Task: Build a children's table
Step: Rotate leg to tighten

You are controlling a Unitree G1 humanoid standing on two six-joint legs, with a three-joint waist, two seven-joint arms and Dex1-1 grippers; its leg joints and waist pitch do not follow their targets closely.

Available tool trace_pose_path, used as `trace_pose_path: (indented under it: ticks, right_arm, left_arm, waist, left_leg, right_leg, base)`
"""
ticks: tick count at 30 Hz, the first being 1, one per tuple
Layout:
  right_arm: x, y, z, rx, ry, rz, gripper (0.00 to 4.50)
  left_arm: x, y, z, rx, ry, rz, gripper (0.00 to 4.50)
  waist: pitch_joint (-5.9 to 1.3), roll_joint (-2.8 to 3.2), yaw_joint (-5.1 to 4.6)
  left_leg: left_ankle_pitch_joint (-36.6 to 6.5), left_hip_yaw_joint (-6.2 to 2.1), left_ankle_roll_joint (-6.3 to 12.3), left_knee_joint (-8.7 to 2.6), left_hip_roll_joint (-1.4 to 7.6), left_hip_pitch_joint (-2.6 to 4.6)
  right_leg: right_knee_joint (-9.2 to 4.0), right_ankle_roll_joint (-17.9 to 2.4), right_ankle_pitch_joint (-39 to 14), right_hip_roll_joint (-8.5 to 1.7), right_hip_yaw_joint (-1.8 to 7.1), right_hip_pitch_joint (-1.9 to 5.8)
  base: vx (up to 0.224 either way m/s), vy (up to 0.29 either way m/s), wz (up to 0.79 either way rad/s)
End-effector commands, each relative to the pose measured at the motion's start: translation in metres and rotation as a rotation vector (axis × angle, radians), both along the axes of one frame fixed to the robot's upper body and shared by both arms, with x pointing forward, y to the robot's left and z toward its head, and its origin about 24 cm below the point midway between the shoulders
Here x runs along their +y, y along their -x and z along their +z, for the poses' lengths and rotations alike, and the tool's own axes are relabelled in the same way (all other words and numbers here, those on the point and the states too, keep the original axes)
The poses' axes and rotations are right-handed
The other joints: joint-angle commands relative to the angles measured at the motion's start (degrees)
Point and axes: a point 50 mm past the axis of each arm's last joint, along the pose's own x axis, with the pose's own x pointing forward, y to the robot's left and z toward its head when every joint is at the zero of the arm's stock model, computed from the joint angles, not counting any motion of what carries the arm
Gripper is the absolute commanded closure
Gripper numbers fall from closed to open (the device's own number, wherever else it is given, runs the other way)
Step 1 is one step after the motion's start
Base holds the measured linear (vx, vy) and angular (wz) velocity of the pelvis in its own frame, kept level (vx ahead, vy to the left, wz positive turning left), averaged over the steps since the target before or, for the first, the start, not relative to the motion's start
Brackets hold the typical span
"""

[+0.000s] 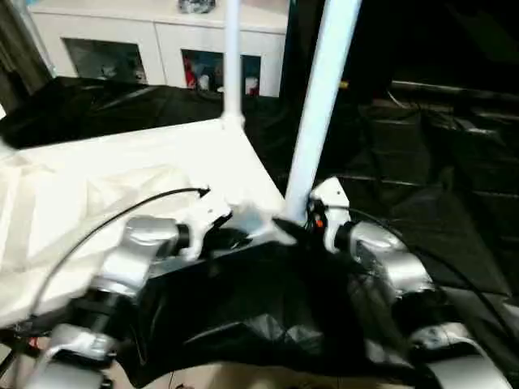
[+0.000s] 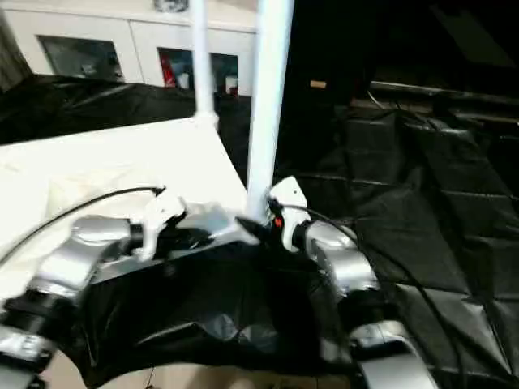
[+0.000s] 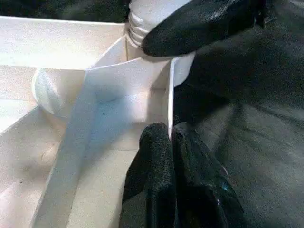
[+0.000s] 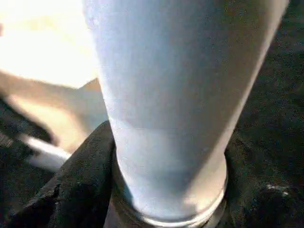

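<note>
Left gripper (image 3: 170, 137) is pinched closed on the tabletop (image 1: 146, 174) rim; right gripper (image 1: 296, 225) clasps the near leg (image 1: 320, 105), standing upright toward twelve o'clock

near leg (image 1: 323, 105) top cut off

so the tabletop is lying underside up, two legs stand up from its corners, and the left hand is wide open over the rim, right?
Not quite: the left hand is shut, its fingers pinching the tabletop rim wall, as the left wrist view shows. The rest holds: the tabletop lies ribbed side up, and the near leg and far leg stand at its corners.
</note>
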Motion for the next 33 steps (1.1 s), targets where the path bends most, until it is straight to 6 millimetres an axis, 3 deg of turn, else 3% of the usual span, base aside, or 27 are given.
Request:
trace_pose_path:
  ticks: [1, 4, 6, 11, 13, 17, 18, 24, 29, 33]
  right_arm:
    - [0.034, 0.007, -0.009, 0.045, -0.011, 0.025, 1.78]
    - [0.046, 0.008, -0.007, 0.021, -0.027, 0.036, 1.78]
    - [0.055, 0.012, -0.006, 0.032, -0.069, 0.077, 1.22]
    - [0.056, 0.013, -0.004, 0.044, -0.102, 0.119, 0.79]
    - [0.042, 0.013, 0.0, 0.021, -0.068, 0.195, 0.79]
    - [0.034, 0.014, 0.004, 0.007, -0.059, 0.252, 0.79]
    - [0.027, 0.015, 0.006, -0.002, -0.051, 0.298, 0.79]
    - [-0.001, 0.023, 0.016, -0.008, -0.011, 0.492, 0.79]
    - [-0.011, 0.032, 0.015, 0.019, 0.031, 0.614, 0.79]
    - [-0.016, 0.036, 0.017, 0.055, 0.038, 0.674, 1.14]
  left_arm:
    - [-0.029, -0.007, 0.011, -0.055, 0.069, 0.027, 4.5]
    - [-0.038, -0.006, 0.012, -0.062, 0.086, 0.028, 4.5]
    - [-0.046, -0.004, 0.014, -0.061, 0.105, 0.01, 4.5]
    - [-0.048, 0.001, 0.013, -0.05, 0.111, -0.026, 4.5]
    - [-0.037, 0.004, 0.011, -0.041, 0.093, -0.057, 4.5]
    - [-0.031, 0.006, 0.01, -0.032, 0.08, -0.088, 4.5]
    - [-0.026, 0.009, 0.009, -0.028, 0.071, -0.121, 4.5]
    - [-0.003, 0.019, 0.011, 0.012, 0.05, -0.271, 4.5]
    - [0.008, 0.02, 0.013, 0.032, 0.029, -0.319, 4.5]
    - [0.019, 0.021, 0.014, 0.056, 0.01, -0.368, 4.5]
  waist:
    - [-3.13, -0.09, 0.21]
    - [-3.32, -0.06, 0.39]
    - [-3.38, -0.1, 0.46]
    - [-3.3, -0.04, 0.51]
    - [-3.33, 0.24, 0.55]
    - [-3.48, 0.0, 0.51]
    - [-3.42, 0.49, 0.52]
    - [-3.33, 0.04, 0.66]
    - [-3.26, 0.13, 1.26]
    - [-3.35, 0.01, 1.47]
  left_leg:
    - [-9.21, 1.06, 0.41, -4.02, -0.62, -0.42]
    - [-8.59, 1.02, 0.73, -3.97, -0.61, -0.42]
    - [-8.09, 1.04, 1.27, -3.91, -0.66, -0.47]
    - [-8.57, 1.08, 1.73, -3.93, -0.64, -0.48]
    - [-8.84, 1.01, 1.83, -3.92, -0.65, -0.49]
    - [-7.23, 1.09, 2.78, -3.73, -0.65, -0.6]
    - [-7.18, 1.05, 2.78, -3.74, -0.65, -0.55]
    - [-8.91, 1.17, 3.79, -3.74, -0.43, -0.28]
    - [-8.72, 1.16, 3.4, -3.81, -0.3, -0.22]
    - [-7.26, 1.18, 3.59, -3.71, -0.3, -0.26]
  right_leg:
    - [-4.19, -10.89, -12.21, -2.51, 1.26, 3.03]
    - [-3.97, -11.07, -9.97, -2.5, 1.21, 3.16]
    - [-3.86, -11.42, -8.31, -2.45, 1.19, 3.3]
    - [-3.86, -11.85, -7.93, -2.48, 1.2, 3.32]
    - [-3.85, -11.87, -8.0, -2.47, 1.19, 3.42]
    - [-3.52, -12.96, -4.49, -2.43, 1.17, 3.63]
    - [-3.51, -13.15, -4.21, -2.44, 1.19, 3.54]
    - [-3.66, -14.09, -5.52, -2.42, 1.08, 3.41]
    - [-3.49, -13.78, -5.92, -2.49, 1.13, 3.37]
    - [-3.28, -13.99, -4.6, -2.48, 1.06, 3.46]
  base:
    - [0.0, 0.0, 0.0]
    - [0.0, 0.0, 0.0]
    - [0.0, 0.0, 0.0]
    - [0.0, 0.0, 0.0]
    - [0.0, 0.0, 0.0]
    - [0.0, 0.0, 0.0]
    - [0.0, 0.0, 0.0]
    - [0.0, 0.0, 0.0]
    - [0.0, 0.0, 0.0]
    - [0.0, 0.0, 0.0]
